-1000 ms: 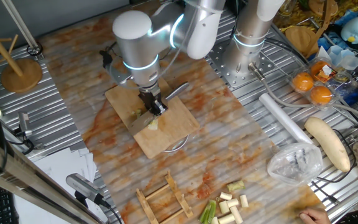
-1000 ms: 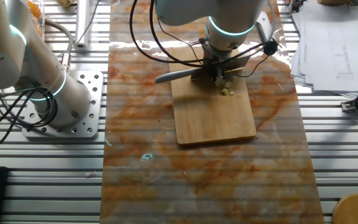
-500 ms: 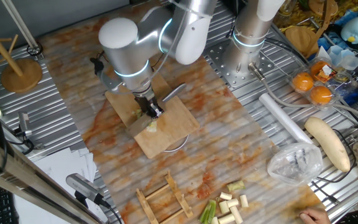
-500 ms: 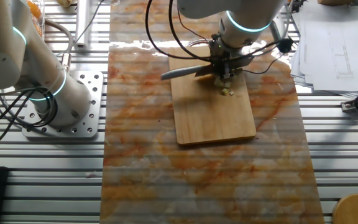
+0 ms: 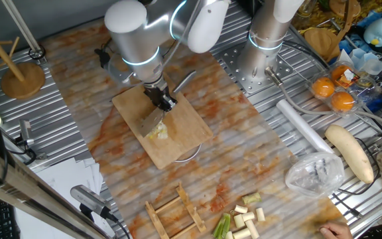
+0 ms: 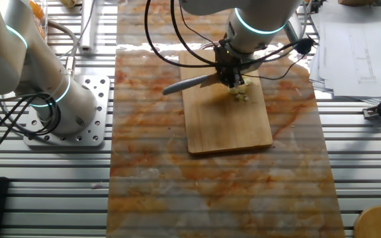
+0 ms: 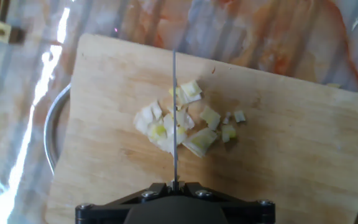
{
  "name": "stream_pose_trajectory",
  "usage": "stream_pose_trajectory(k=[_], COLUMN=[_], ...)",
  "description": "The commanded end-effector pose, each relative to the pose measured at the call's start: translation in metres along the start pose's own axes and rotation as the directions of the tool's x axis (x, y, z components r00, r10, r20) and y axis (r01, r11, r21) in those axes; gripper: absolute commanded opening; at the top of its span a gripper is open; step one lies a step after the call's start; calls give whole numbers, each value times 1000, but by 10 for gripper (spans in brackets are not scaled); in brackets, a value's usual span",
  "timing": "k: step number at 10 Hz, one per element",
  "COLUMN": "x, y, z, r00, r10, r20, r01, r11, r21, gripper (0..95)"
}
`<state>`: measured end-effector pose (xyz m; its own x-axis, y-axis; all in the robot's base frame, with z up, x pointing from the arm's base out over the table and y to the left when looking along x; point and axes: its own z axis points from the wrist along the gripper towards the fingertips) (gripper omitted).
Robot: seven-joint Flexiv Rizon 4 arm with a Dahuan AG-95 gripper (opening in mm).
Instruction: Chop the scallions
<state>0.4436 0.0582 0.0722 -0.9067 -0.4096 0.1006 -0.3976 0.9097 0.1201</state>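
A small pile of chopped scallions (image 7: pixel 178 127) lies as pale yellowish bits in the middle of the wooden cutting board (image 7: pixel 291 162). My gripper (image 7: pixel 174 185) is shut on a knife (image 7: pixel 174 112), whose thin blade edge runs straight over the pile. In one fixed view the gripper (image 5: pixel 164 100) stands over the board (image 5: pixel 186 126), with the blade (image 5: pixel 152 122) slanting down beside the bits (image 5: pixel 158 131). The other fixed view shows the knife (image 6: pixel 192 82) sticking out left of the gripper (image 6: pixel 231 77), and the bits (image 6: pixel 241 94) just below it. Short scallion chunks lie near the table's front edge.
A metal rim (image 7: pixel 50 134) shows under the board's front right edge. A wooden rack (image 5: pixel 174 211) sits by the scallion chunks. A long white radish (image 5: pixel 350 153), a plastic bag (image 5: pixel 314 174), a white roll (image 5: pixel 302 127) and oranges (image 5: pixel 333 93) lie to the right. A second arm's base (image 5: pixel 265 50) stands behind.
The gripper with the knife has pulled back and up from the pile, and the blade now tilts. More of the chopped bits show on the board.
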Motion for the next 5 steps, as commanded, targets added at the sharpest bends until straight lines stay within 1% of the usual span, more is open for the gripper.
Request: stream_pose_trajectory(k=[1,3,5], x=[1,-2,-4], y=[-12,-18,-22], z=[3,3,8], r00=[996,995,994], r10=[-81,-96,-102], r20=[24,27,28], r01=[80,95,101], r11=[996,995,994], r21=[42,40,37], gripper=[0,0,0])
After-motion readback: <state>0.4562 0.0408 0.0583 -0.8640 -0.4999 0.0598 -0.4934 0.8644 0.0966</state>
